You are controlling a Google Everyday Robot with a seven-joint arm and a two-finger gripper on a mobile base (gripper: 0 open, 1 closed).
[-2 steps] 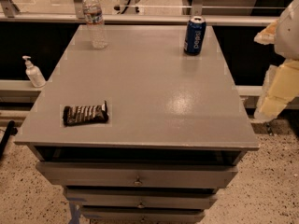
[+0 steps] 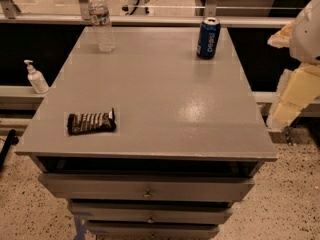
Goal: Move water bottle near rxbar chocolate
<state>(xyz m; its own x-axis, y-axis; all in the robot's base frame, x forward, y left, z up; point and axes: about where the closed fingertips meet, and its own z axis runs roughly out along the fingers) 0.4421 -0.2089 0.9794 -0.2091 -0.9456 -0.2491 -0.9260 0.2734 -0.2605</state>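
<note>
The water bottle [image 2: 101,21], clear with a white cap and a label band, stands upright at the far left corner of the grey cabinet top [image 2: 160,94]. The rxbar chocolate [image 2: 91,122], a flat dark wrapper with white lettering, lies near the front left edge. They are far apart, with bare top between them. My gripper [image 2: 286,106], cream-coloured, hangs at the right edge of the view, beyond the cabinet's right side and far from both. It holds nothing that I can see.
A blue Pepsi can [image 2: 208,38] stands upright at the far right of the top. A small white pump bottle [image 2: 36,77] sits on a lower ledge to the left. Drawers [image 2: 147,189] lie below the front edge. A railing runs behind.
</note>
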